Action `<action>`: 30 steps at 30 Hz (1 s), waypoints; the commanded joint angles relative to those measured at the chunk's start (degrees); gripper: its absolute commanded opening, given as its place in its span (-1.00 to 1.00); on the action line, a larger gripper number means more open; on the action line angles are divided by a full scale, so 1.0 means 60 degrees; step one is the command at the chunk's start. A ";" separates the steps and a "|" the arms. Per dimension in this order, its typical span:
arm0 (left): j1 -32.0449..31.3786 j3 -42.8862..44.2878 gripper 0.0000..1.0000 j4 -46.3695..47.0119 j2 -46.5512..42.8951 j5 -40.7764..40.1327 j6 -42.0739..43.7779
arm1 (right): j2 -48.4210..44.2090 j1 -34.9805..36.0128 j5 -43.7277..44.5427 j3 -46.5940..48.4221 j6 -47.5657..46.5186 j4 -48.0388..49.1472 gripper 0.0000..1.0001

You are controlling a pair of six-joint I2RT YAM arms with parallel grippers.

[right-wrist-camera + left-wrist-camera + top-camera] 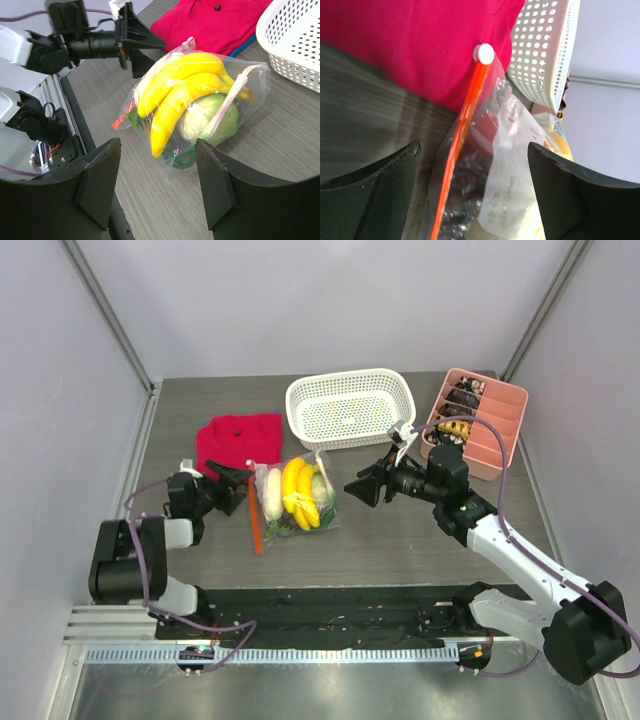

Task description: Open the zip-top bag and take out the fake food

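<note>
Black padded fingers of the left hand (238, 483) stood spread wide and released, one on each side of the orange zipper strip (462, 130), with nothing clamped between them. The right hand (358, 486) was likewise released and empty, aimed at the bag (295, 502) from the opposite side and apart from it.

The bag lay on the tabletop (400, 550) between the two hands, with its zipper edge toward the left hand. The bananas (298, 495) and a green piece (220, 117) were plainly inside the plastic, along with the other fake food. No item lay outside the bag. Whether the seal was parted at any point could not be read. By this evidence the task stood at an early stage, with full opening and all removal left to do.

Clearances:
- Far side: a red cloth (238, 440) lay at the bag's far left corner, and a white basket (350, 408) sat just beyond it.
- Far right: a pink tray (480, 425) sat behind the right hand.
- Near side: bare tabletop ran from the bag toward the arm bases, which was judged the freest room for pulling or setting items down.
</note>
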 commanded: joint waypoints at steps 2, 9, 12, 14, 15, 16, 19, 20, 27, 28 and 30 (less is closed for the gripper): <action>0.0050 0.0031 0.63 0.5362 0.2160 0.1197 -0.1334 | -0.0202 0.0074 -0.0182 0.0011 -0.0003 0.0717 0.33; -0.0535 -0.0247 -0.10 0.8513 0.4066 0.1080 -0.2110 | -0.0114 0.0161 -0.0109 0.0084 -0.0149 0.0512 0.34; -0.0624 -0.0365 -0.23 0.9086 0.4434 0.1065 -0.2272 | -0.0143 0.0205 -0.0079 0.0114 -0.0164 0.0409 0.33; -0.0682 -0.0306 -0.30 0.9232 0.4639 0.1095 -0.2403 | -0.0202 0.0264 -0.0035 0.0114 -0.0193 0.0365 0.34; -0.0683 -0.0248 -0.48 0.9321 0.4668 0.1095 -0.2418 | -0.0202 0.0264 0.0008 0.0114 -0.0208 0.0351 0.33; -0.0958 -0.0204 -0.55 0.9321 0.4683 0.1080 -0.2404 | -0.0188 0.0279 0.0023 0.0128 -0.0208 0.0322 0.34; -0.1384 0.0001 -1.00 0.9321 0.4494 0.1036 -0.2345 | -0.0114 0.0308 0.0140 0.0245 -0.0252 0.0175 0.34; -0.1560 0.0074 -1.00 0.9321 0.4174 0.1065 -0.2229 | -0.0100 0.0308 0.0271 0.0289 -0.0237 0.0044 0.33; -0.2907 0.1901 -1.00 0.4846 0.1467 0.1344 0.0327 | 0.0237 0.0323 0.2027 0.1488 -0.0062 -0.1756 0.33; -0.3214 0.2167 -1.00 0.3969 0.1171 0.1344 0.0741 | 0.0208 0.0308 0.2509 0.1563 -0.0047 -0.1933 0.33; -0.3538 0.2926 -1.00 0.2266 0.0556 0.1416 0.1852 | 0.0164 0.0308 0.2835 0.1681 -0.0091 -0.2154 0.35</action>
